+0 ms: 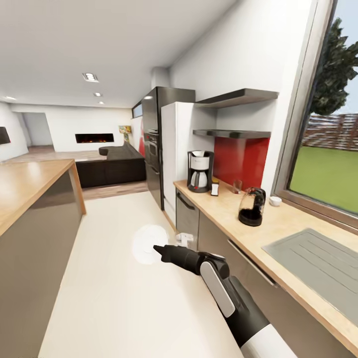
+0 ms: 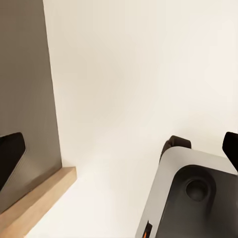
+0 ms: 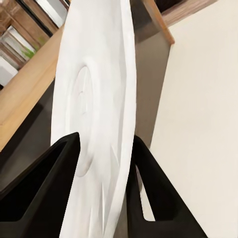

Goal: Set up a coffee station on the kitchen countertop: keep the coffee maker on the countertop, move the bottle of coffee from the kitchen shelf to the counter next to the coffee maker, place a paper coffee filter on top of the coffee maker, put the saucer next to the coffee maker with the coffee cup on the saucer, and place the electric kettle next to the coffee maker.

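The right gripper (image 1: pixel 158 247) is out in front over the pale kitchen floor (image 1: pixel 114 298), its black fingers (image 3: pixel 54 168) clamped on the rim of the round white saucer (image 1: pixel 149 242), and the right wrist view shows the saucer (image 3: pixel 99 99) edge-on between both pads. Along the long wooden countertop (image 1: pixel 278 223) at the right, the black coffee maker with its glass carafe (image 1: pixel 200 171) stands at the far end beside the tall white cabinet (image 1: pixel 175 149). Closer, the dark electric kettle (image 1: pixel 251 206) sits on the counter, and a small white coffee cup (image 1: pixel 275 201) rests just behind it near the window. The grey sink (image 1: pixel 318 258) lies nearest. The left gripper (image 2: pixel 201 144) hangs above the floor beside the grey island panel (image 2: pixel 25 89); I cannot tell how its jaws stand.
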### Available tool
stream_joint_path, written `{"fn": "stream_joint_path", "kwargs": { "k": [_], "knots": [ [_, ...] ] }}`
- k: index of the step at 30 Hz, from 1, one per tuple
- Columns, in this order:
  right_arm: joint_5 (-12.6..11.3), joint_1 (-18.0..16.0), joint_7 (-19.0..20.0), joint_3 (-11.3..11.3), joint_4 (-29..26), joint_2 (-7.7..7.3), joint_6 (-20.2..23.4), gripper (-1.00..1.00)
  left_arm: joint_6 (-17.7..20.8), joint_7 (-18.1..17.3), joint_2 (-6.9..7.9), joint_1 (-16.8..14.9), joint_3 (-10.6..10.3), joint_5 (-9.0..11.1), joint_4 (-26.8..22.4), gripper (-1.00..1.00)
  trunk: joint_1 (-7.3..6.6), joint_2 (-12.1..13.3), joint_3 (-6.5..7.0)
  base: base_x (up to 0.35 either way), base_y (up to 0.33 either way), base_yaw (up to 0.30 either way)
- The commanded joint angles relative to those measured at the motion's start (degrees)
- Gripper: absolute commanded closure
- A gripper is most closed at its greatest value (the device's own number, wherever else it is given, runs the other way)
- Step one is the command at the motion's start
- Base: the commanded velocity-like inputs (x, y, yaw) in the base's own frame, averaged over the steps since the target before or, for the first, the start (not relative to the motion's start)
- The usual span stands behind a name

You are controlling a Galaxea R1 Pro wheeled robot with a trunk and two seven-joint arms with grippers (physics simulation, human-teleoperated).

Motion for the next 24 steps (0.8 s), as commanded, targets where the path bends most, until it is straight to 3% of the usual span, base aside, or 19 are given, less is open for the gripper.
{"fn": "stream_joint_path", "kwargs": {
  "k": [1,14,24],
  "knots": [
    [0.0,0.0,0.1,-0.1,0.0,0.01,0.3,1.0,-0.2,-0.2,-0.01,0.0,0.3,0.3,0.1,-1.0,0.05,0.0,-0.02,0.303,0.168,0.277],
    [0.0,0.0,0.1,-0.1,0.0,0.01,0.3,1.0,-0.2,-0.2,-0.01,0.0,0.3,0.3,0.1,-1.0,0.05,0.0,-0.02,0.321,0.049,0.269],
    [0.6,0.0,0.3,-0.2,1.7,-0.05,0.2,1.0,-0.2,-0.2,-0.01,0.0,0.2,0.2,0.1,-1.0,0.05,0.0,-0.02,0.332,0.0,0.023]
  ]
}}
